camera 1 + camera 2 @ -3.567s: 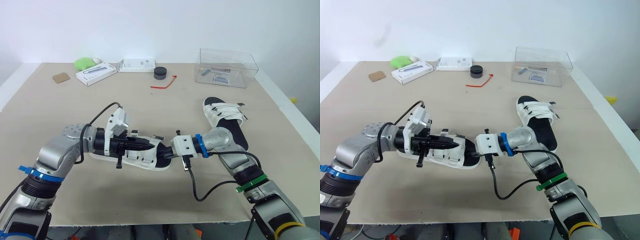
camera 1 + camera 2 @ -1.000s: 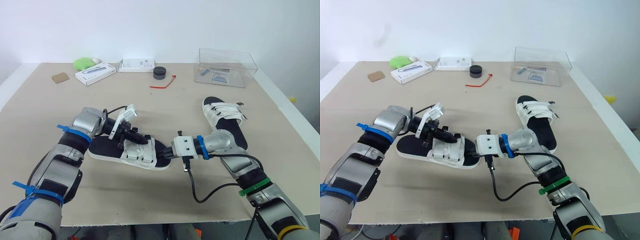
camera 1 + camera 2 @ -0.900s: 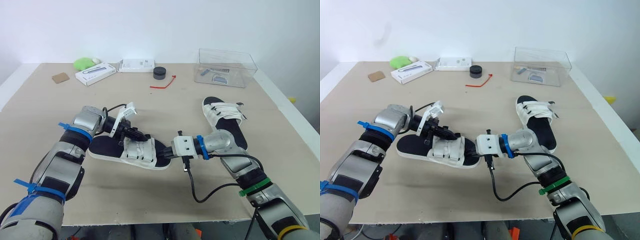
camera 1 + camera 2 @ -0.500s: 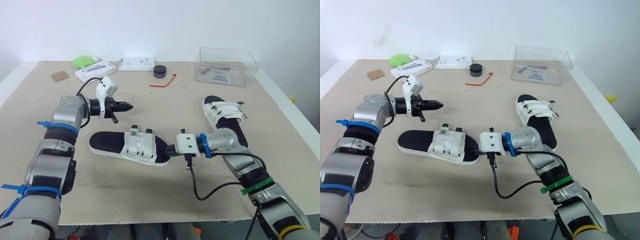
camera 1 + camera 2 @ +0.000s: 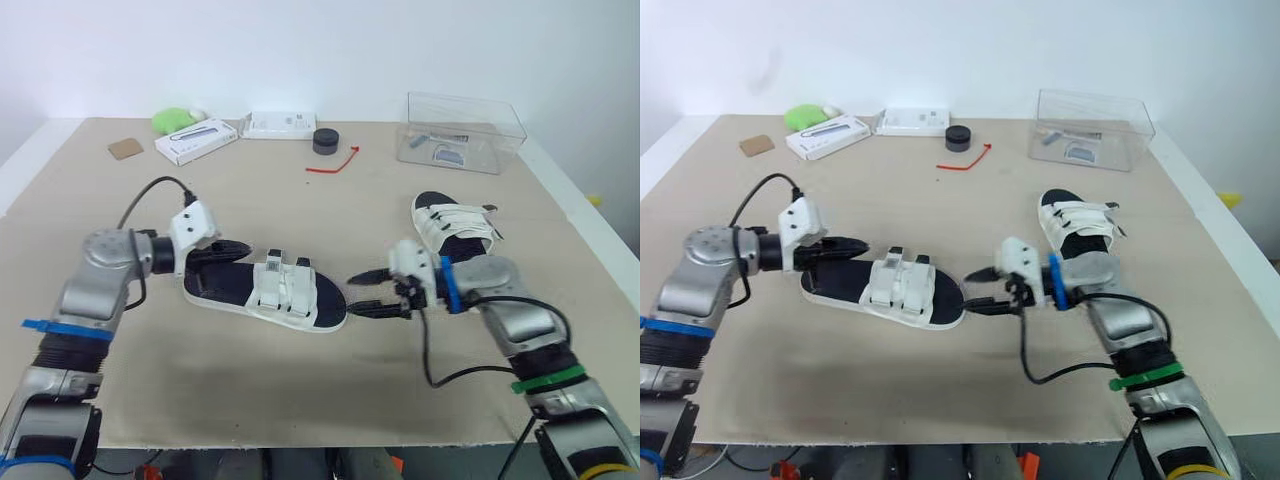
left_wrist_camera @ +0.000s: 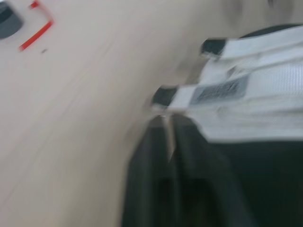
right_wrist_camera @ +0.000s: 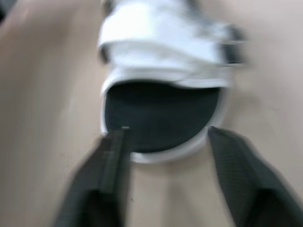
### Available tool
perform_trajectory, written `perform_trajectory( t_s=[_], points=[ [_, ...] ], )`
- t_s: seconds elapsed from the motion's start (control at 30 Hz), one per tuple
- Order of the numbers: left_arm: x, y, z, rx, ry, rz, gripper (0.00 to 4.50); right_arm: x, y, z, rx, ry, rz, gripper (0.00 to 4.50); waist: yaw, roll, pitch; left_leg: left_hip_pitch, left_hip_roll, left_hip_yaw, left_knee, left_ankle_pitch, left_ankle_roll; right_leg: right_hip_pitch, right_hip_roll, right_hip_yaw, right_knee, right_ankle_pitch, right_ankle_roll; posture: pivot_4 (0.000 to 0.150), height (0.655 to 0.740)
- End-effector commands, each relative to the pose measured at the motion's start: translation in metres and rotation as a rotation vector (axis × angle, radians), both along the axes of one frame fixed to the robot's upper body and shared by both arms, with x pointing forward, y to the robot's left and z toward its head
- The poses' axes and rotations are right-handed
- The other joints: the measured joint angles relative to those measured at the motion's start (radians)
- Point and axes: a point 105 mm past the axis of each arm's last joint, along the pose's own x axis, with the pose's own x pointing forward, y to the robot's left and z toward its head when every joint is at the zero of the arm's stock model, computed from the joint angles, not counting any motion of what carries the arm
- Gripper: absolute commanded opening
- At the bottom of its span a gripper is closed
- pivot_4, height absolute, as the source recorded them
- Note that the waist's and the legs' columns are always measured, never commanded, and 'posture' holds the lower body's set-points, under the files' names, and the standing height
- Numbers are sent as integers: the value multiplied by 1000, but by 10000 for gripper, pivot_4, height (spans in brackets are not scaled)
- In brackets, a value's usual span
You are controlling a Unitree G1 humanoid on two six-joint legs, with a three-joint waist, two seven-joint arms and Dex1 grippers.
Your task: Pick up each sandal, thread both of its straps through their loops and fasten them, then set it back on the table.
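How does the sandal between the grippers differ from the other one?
The near sandal lies crosswise; the far sandal points away. The near sandal has the left gripper at its heel and the right gripper, jaws open, at its toe; the far sandal has neither. Both have black footbeds and white straps.

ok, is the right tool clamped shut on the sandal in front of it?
No, the right tool's fingers are about half open, just in front of the sandal's rounded end, not closed on it.
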Motion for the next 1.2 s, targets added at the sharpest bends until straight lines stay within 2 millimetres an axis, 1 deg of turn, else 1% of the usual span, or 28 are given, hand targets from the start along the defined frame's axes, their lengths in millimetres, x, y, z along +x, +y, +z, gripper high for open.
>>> perform_trajectory(
  t_s=[0.03,0.1,0.13,0.17,0.23,0.3,0.37,0.53,0.6,0.67,0.77,0.83,0.87,0.9,0.93,0.97,1.0,1.03,1.07,1.13,1.17,1.2],
  points=[
    [-10,12,3,69,-56,-32,22480,-4,-23,49,194,7,-67,45000,0,0,0,0,0,0,0,0,0,0,0,0,0,0,0,1500,7400],
    [-16,9,-6,90,-32,-75,29886,-8,-29,58,245,32,-82,45000,0,0,0,0,0,0,-1,-1,0,0,-1,-1,0,0,-1,1500,7400],
    [-19,4,-8,96,-21,-109,34100,-11,-30,57,246,38,-84,45000,0,0,0,0,0,-1,-1,-1,0,0,-1,-2,0,-1,-1,1500,7400],
    [-22,-2,-11,100,-7,-146,37116,-14,-32,55,240,43,-87,45000,0,0,0,0,0,-1,-1,-1,0,0,-1,-2,0,-1,-1,1500,7400],
    [-27,-16,-14,117,-1,-217,44637,-18,-34,50,216,42,-96,45000,4,0,0,0,0,-3,-2,-1,0,0,1,-4,0,-2,-1,1500,7400],
    [-24,-26,-15,139,-32,-264,44637,-16,-36,48,210,24,-129,45000,5,0,0,-1,0,-2,-1,-1,0,0,1,-3,0,-2,0,1500,7400],
    [-19,-32,-16,148,-58,-277,44637,-15,-35,46,194,-9,-145,45000,8,0,0,-1,-1,-2,-1,-1,0,0,1,-2,0,-2,1,1500,7400],
    [-12,-49,-22,146,-91,-327,44637,-15,-31,49,214,-48,-158,45000,8,0,0,0,-1,0,0,-1,0,0,2,-1,0,-2,2,1500,7400],
    [-9,-60,-24,128,-94,-350,44637,-17,-29,51,226,-50,-153,45000,10,0,0,-1,-1,-1,0,-1,0,0,1,-1,0,-2,2,1500,7400],
    [-7,-66,-26,120,-87,-367,44637,-20,-27,52,232,-45,-144,45000,15,0,0,-2,-2,-1,0,-1,1,0,1,-2,0,-2,2,1500,7400],
    [-5,-69,-34,125,-47,-386,36636,-25,-26,51,223,-42,-133,45000,16,0,0,-2,-2,-1,1,-2,2,0,1,-2,0,-2,3,1500,7400],
    [-1,-71,-36,113,-49,-374,28807,-27,-25,49,216,-40,-127,45000,16,0,0,-2,-2,-1,1,-2,2,0,1,-2,0,-2,3,1500,7400],
    [1,-72,-36,106,-56,-364,22243,-27,-25,49,216,-41,-126,45000,16,0,0,-2,-2,-1,1,-2,2,0,1,-2,0,-2,3,1500,7400],
    [3,-73,-36,101,-57,-359,18450,-28,-25,49,214,-43,-124,45000,16,0,0,-2,-2,-1,1,-2,2,0,1,-3,0,-2,3,1500,7400],
    [4,-74,-35,91,-58,-353,15616,-28,-24,49,210,-49,-124,45000,16,0,0,-2,-2,-1,1,-2,2,1,1,-3,0,-2,3,1500,7400],
    [5,-75,-33,82,-59,-350,8986,-27,-24,49,208,-49,-123,45000,16,0,0,-2,-2,-1,2,-2,2,1,1,-3,0,-2,3,1500,7400],
    [5,-76,-32,72,-58,-347,5989,-27,-23,49,207,-46,-122,45000,16,0,0,-2,-2,-1,2,-2,2,1,1,-3,0,-2,3,1500,7400],
    [6,-77,-31,65,-58,-342,1955,-28,-23,49,205,-46,-118,45000,16,1,0,-2,-2,-1,2,-2,2,1,1,-3,0,-2,3,1500,7400],
    [6,-78,-30,62,-58,-337,886,-27,-22,49,200,-51,-113,45000,16,1,0,-2,-2,-1,2,-2,2,1,1,-3,0,-2,3,1500,7400],
    [8,-74,-29,58,-33,-285,886,-25,-21,47,183,-64,-112,45000,16,1,0,-1,-2,-1,2,-2,2,1,1,-3,0,-2,3,1500,7400],
    [11,-70,-25,50,-31,-234,886,-23,-20,48,180,-76,-112,45000,16,1,0,-1,-2,-2,2,-2,2,1,1,-3,0,-2,3,1500,7400],
    [20,-60,-19,28,-30,-130,886,-20,-19,50,186,-88,-119,45000,15,1,0,-1,-2,-2,2,-2,2,1,1,-3,0,-2,3,1500,7400]
  ],
)
